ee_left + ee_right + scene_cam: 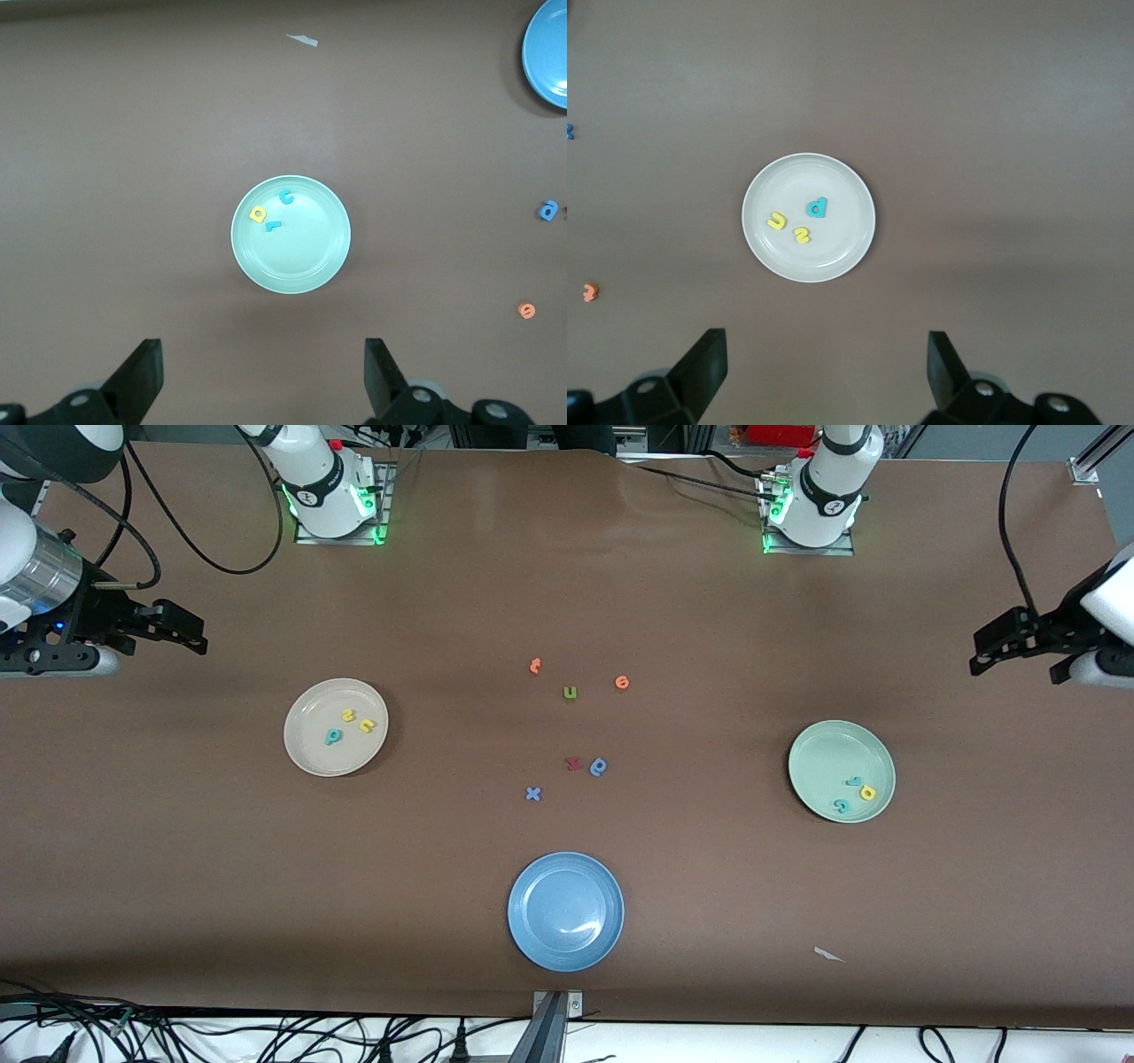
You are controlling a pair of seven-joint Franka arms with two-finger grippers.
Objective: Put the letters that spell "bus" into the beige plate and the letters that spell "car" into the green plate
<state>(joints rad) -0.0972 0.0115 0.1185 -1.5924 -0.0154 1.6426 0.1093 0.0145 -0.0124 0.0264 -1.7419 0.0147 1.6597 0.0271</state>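
The beige plate (314,748) lies toward the right arm's end of the table. In it are a teal "b" (333,736), a yellow "s" (348,714) and a yellow "u" (367,725). The green plate (819,757) lies toward the left arm's end and holds a teal "r" (853,781), a yellow "a" (867,792) and a teal "c" (842,806). My right gripper (188,634) (827,367) hangs open and empty over bare table at its end. My left gripper (985,654) (263,372) hangs open and empty over bare table at its own end.
A blue plate (532,939) sits nearest the front camera at mid table. Loose letters lie in the middle: two orange ones (535,665) (622,682), an olive "u" (570,693), a red one (573,763), a blue one (599,766) and a blue "x" (532,794). A white scrap (828,954) lies near the front edge.
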